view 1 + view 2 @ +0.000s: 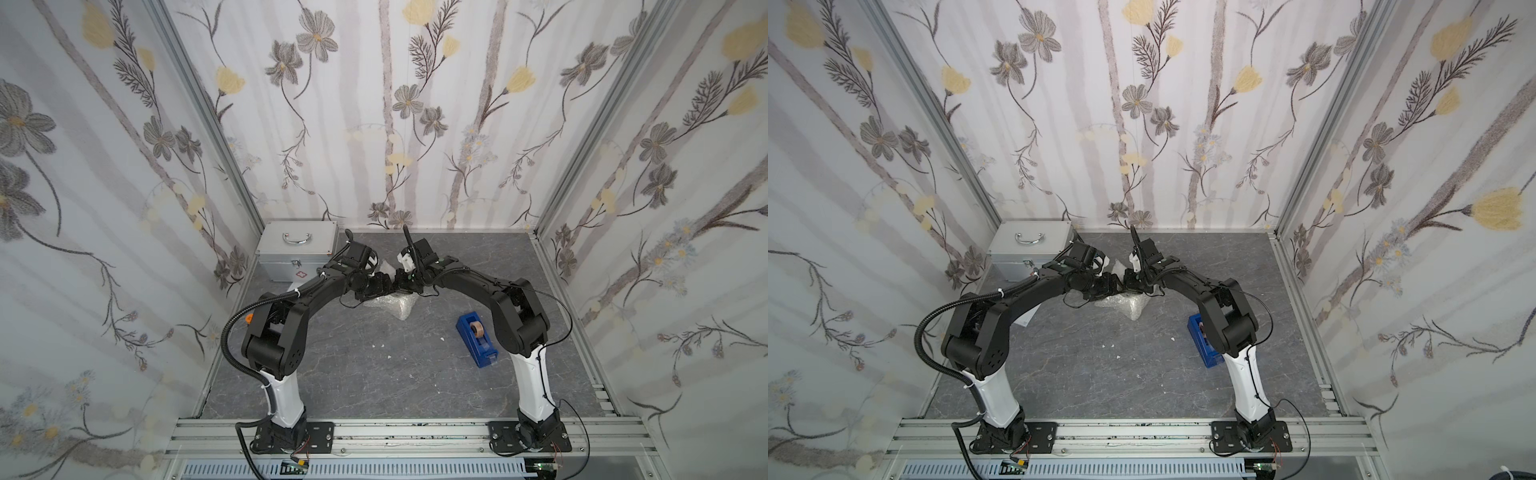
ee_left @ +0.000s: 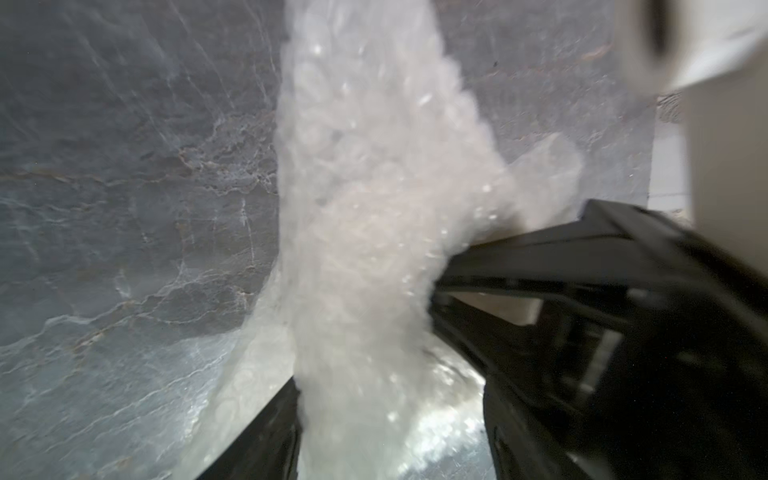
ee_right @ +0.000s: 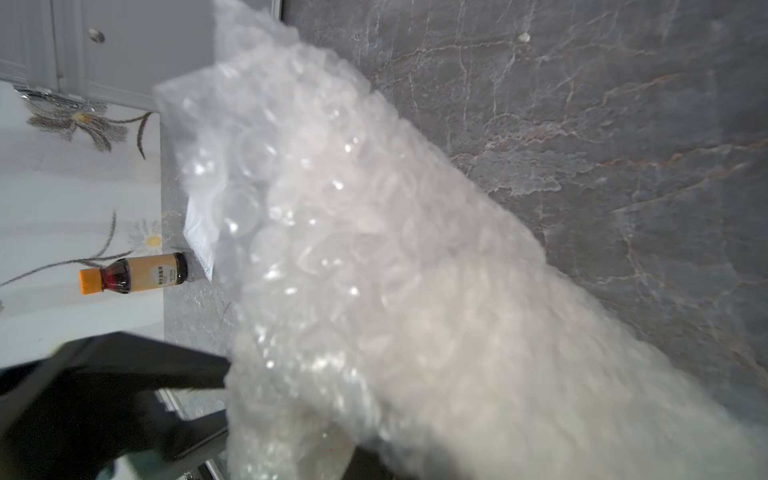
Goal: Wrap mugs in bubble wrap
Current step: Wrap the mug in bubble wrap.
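The bubble wrap (image 1: 390, 305) lies bunched on the dark marble table, under both wrists at mid-table. No mug shows in any view; the wrap hides whatever lies inside it. My left gripper (image 2: 390, 382) stands open with the wrap running between its fingers. The wrap touches one finger (image 2: 270, 432), and table shows beside the opposite one. In the left wrist view my right gripper's black fingers (image 2: 519, 257) bite into the side of the wrap. My right gripper (image 3: 353, 461) is shut on the wrap (image 3: 374, 270), which covers its fingertips. In both top views the two grippers (image 1: 376, 289) (image 1: 401, 280) almost touch.
A silver metal case (image 1: 297, 249) stands at the back left corner. A blue tape dispenser (image 1: 476, 338) sits near my right arm. A small bottle with an orange cap (image 3: 133, 274) and a white packet (image 3: 199, 245) lie by the left wall. Flowered walls enclose three sides.
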### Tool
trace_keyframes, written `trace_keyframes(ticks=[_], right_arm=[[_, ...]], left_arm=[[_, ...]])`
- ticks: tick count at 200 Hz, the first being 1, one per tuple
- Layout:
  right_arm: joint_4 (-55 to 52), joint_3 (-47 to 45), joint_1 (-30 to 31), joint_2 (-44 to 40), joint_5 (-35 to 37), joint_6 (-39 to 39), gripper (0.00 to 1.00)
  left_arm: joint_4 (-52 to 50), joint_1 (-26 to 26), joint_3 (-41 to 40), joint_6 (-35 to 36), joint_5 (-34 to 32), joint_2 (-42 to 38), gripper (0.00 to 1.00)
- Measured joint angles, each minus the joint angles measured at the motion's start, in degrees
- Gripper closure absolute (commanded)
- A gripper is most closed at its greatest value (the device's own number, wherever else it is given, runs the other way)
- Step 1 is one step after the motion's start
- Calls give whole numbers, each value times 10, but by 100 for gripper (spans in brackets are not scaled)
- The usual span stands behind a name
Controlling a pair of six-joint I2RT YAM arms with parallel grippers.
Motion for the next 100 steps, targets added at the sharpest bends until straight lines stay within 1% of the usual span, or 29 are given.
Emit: trace_keyframes(ticks=[7, 23, 49, 64, 74, 100], right_arm=[[-8, 8, 2, 5, 4, -6, 100], [-20, 24, 8, 14, 19, -17, 100], [-47, 47, 16, 26, 43, -40, 100], [-62, 59, 19, 30, 56, -57, 100], [-71, 63, 21, 32, 61, -68, 100], [-95, 75, 21, 36, 70, -98, 100]], left_arm=[[-3, 3, 2, 0, -10, -10, 30], [-5, 16, 7, -7, -10, -27, 30], [-12, 44, 30, -18, -14, -24, 35], [-19, 61, 57, -22, -28, 6, 38], [-33, 69, 91, -24, -36, 42, 39], [-53, 71, 174, -24, -41, 130, 40]])
